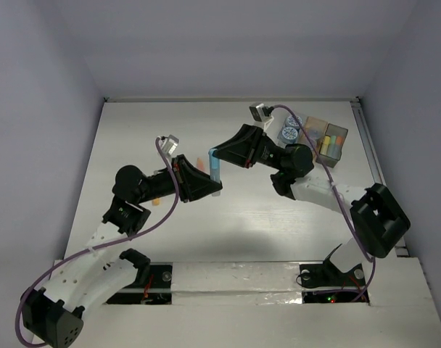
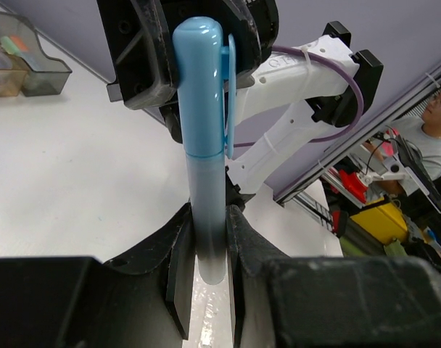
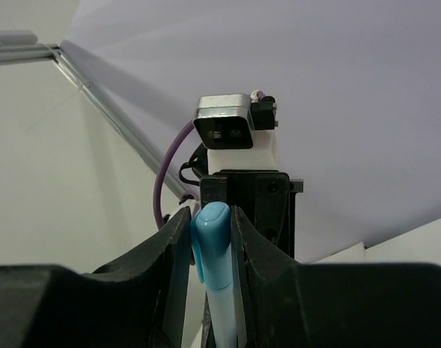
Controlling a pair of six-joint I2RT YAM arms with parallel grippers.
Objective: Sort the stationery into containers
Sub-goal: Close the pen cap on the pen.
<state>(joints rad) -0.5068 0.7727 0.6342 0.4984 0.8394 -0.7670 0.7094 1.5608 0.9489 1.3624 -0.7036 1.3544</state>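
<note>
A light blue marker (image 1: pixel 215 172) hangs above the middle of the table, gripped at both ends. My left gripper (image 1: pixel 212 190) is shut on its pale barrel end (image 2: pixel 206 239). My right gripper (image 1: pixel 216 154) is shut on its capped end (image 3: pixel 215 235), clip side left. Each wrist view shows the other gripper right behind the marker. At the back right stand the two containers side by side. The amber box (image 1: pixel 312 130) is on the left. The grey box (image 1: pixel 332 143) holds yellow and green markers. Two blue-white rolls (image 1: pixel 289 133) lie just left of the amber box.
A small orange bit (image 1: pixel 157 201) lies on the table beside my left arm. Another orange piece (image 1: pixel 201 162) shows just left of the held marker. White walls close the table at the back and both sides. The containers (image 2: pixel 32 64) show at the far left of the left wrist view.
</note>
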